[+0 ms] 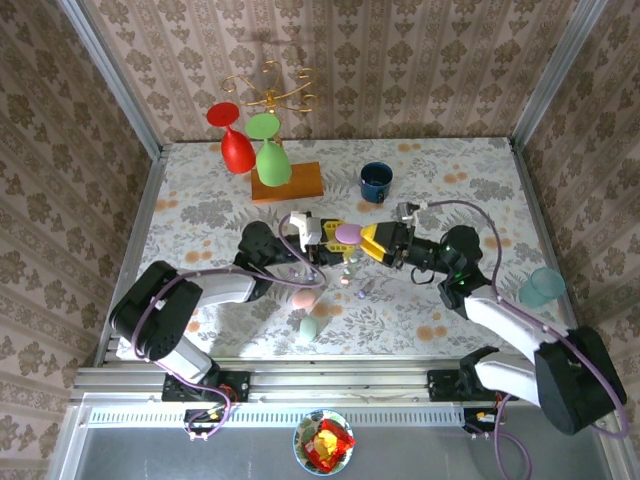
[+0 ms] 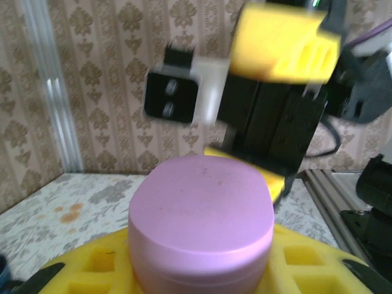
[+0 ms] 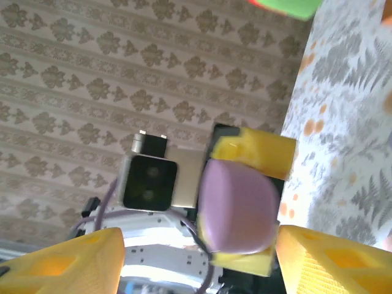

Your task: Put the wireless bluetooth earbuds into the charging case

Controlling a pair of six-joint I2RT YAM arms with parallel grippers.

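Lilac charging case sits clamped in the left hand; the right hand, spread open just right of it, likely backs away next.

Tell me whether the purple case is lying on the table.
No, the left end effector holds the purple case up in the air.

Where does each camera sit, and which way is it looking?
Top camera: above and behind the arms, looking down at the table; both arms show, meeting at the purple case.
Left wrist camera: on the left arm, facing the jaws of the right arm; its own yellow jaws clamp the case.
Right wrist camera: on the right arm, facing the left arm; its own jaws stand open.
Shared: both wrist views show the purple case.
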